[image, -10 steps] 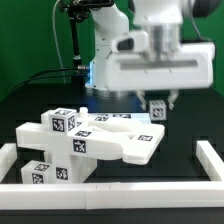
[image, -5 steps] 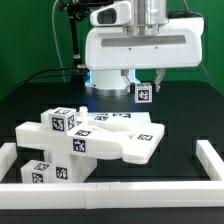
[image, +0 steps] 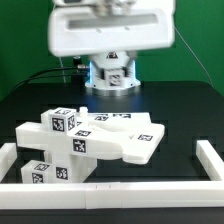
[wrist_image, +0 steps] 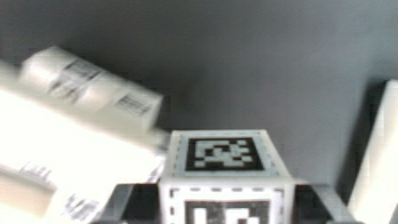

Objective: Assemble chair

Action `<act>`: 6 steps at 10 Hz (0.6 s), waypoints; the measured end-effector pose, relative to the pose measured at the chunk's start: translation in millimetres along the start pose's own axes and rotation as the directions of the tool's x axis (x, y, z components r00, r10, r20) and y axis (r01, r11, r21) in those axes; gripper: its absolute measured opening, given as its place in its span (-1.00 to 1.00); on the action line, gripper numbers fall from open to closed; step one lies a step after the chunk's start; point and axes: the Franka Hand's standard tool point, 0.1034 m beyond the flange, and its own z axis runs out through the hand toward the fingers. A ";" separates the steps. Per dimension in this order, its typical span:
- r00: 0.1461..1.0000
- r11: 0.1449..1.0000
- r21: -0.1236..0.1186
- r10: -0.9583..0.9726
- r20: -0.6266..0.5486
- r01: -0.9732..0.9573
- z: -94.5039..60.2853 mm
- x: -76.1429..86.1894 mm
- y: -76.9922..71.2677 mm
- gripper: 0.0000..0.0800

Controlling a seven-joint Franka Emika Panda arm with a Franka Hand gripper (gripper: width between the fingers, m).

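On the table in the exterior view, well below the raised wrist, your chair [image: 90, 140] sits as a chunky white stack: flat slabs and bars bearing tags are already joined, leaning toward the exterior view's left, so a good part of the build looks done to me. You can see the blurred jaws from here; the big white wrist housing [image: 110, 35] fills the top, and below it this view shows you a small tagged cube in the grip. Plain white border rails [image: 215, 160] frame the work area, well apart from where the arm hangs, and I see nothing between the arm and the stack. Over to the wrist view: a small tagged cube [wrist_image: 224, 165] sits right between the jaws of the gripper [wrist_image: 224, 205], which look closed narrow onto its sides, though the fingers are blurred and mostly cropped. Off to one side of the jaws lies the chair again, white and blocky, apart from the cube. So my read: at least this cube has yet to be fitted, and you will need to carry it across to the stack.
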 end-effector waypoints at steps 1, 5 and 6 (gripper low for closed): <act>1.000 1.000 -0.005 -0.019 -0.011 0.019 -6.2 4.8 15.4 -0.29; 1.000 1.000 -0.007 -0.020 -0.009 0.020 -4.0 3.4 18.8 -0.29; 0.999 0.999 -0.039 -0.037 -0.024 0.036 12.4 2.2 22.7 -0.29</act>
